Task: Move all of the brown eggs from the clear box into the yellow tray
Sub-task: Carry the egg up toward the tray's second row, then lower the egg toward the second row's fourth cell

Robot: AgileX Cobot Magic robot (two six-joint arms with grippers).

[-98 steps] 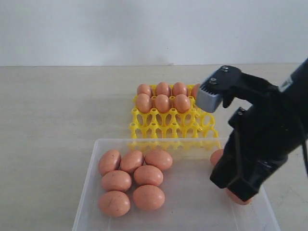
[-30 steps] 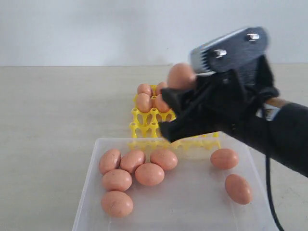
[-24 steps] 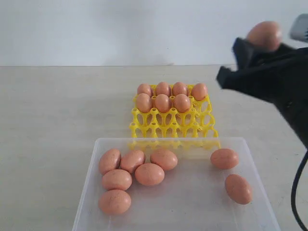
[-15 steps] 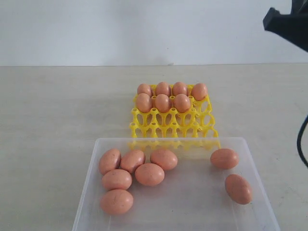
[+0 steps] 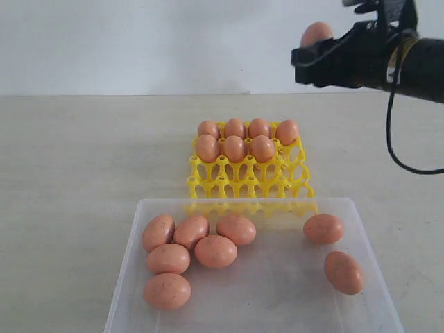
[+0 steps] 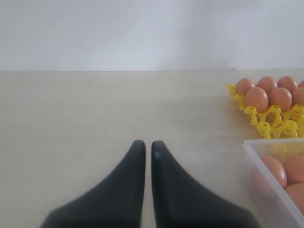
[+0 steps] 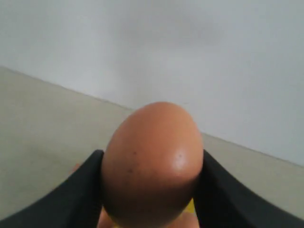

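Seven brown eggs (image 5: 234, 148) in yellow tray (image 5: 246, 184), eight in clear box (image 5: 277, 291), one held aloft.

Tray (image 5: 246, 182) behind box (image 5: 277, 295); eggs (image 5: 215, 251) in both

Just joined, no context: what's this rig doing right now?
The right claw holds one brown egg high in the air, up beyond the yellow tray. The tray has seven eggs seated: a full far row and three in the next. Eight eggs lie in the clear box. The left claw is shut and empty above the table.
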